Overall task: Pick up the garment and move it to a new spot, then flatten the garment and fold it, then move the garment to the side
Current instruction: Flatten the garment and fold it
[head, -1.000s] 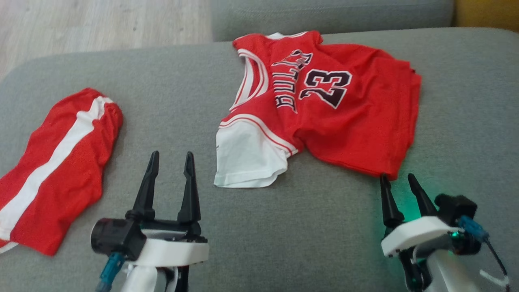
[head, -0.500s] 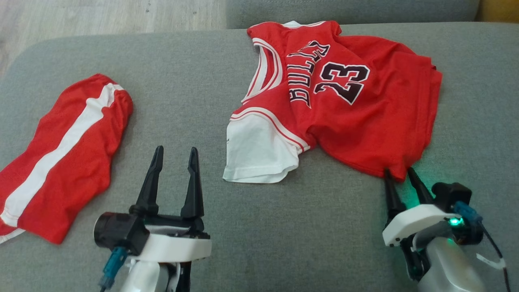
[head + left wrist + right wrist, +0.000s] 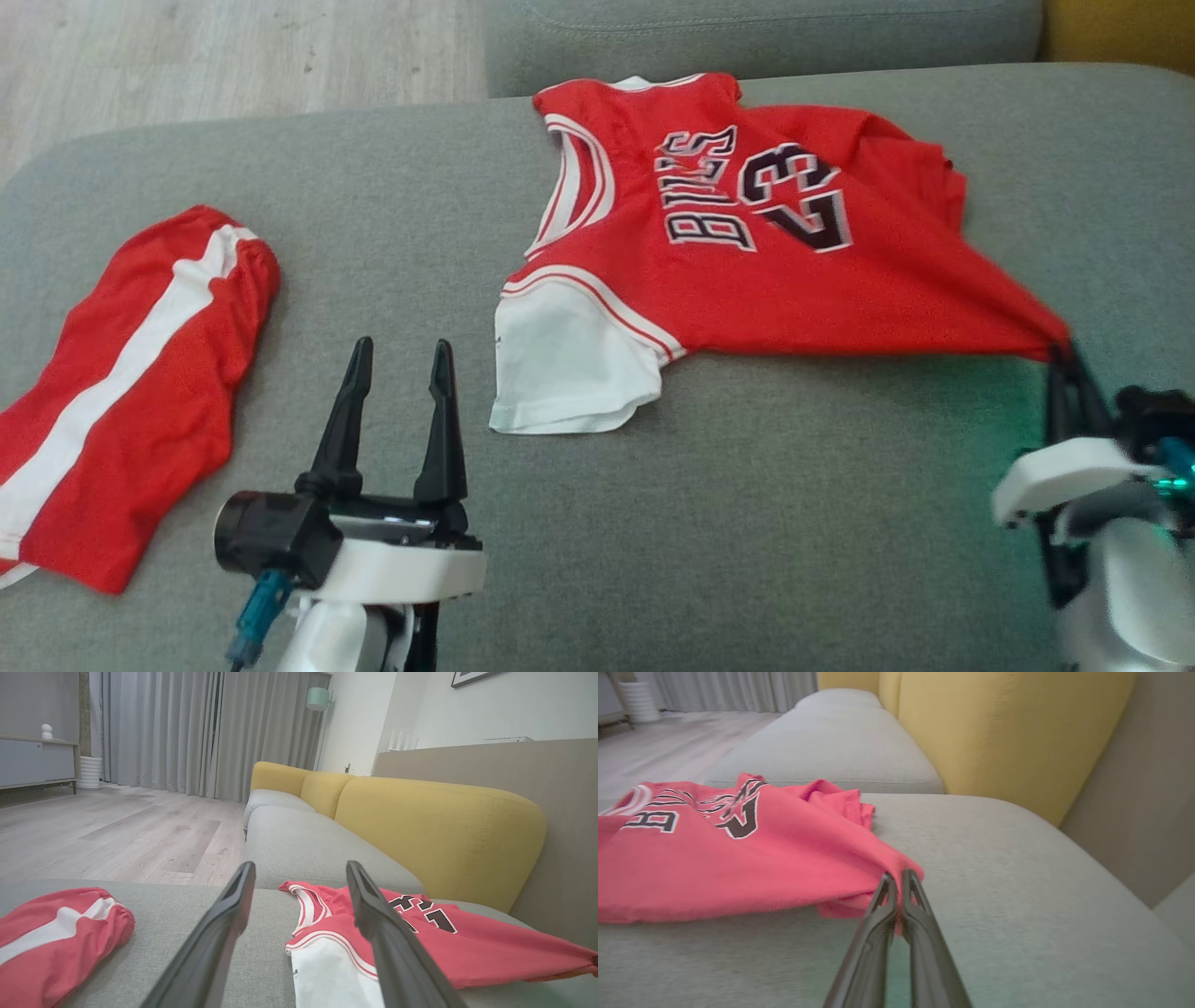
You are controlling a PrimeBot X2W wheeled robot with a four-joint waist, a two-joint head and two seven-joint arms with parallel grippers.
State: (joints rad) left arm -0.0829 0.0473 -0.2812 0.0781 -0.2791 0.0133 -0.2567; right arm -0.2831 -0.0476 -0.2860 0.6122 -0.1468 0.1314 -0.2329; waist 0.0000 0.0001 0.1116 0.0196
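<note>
A red jersey (image 3: 747, 271) with a white sleeve and the number 23 lies on the grey sofa seat (image 3: 653, 523), stretched toward the right. My right gripper (image 3: 1064, 359) is shut on the jersey's lower right corner, pulling it into a point; in the right wrist view the gripper (image 3: 896, 877) pinches the red cloth (image 3: 738, 858). My left gripper (image 3: 397, 350) stands open over bare cushion, left of the white sleeve (image 3: 560, 359). In the left wrist view the jersey (image 3: 420, 947) lies beyond my open fingers (image 3: 233, 919).
Red shorts with a white stripe (image 3: 131, 383) lie at the seat's left end, also seen as shorts (image 3: 51, 942) in the left wrist view. A yellow backrest (image 3: 444, 826) runs along the sofa's right side. Wooden floor (image 3: 233, 56) lies past the cushion's left edge.
My right gripper has shut on the jersey's lower corner and drawn it to the right, stretching the cloth flat. The left gripper has stayed put; the camera shifted slightly.
</note>
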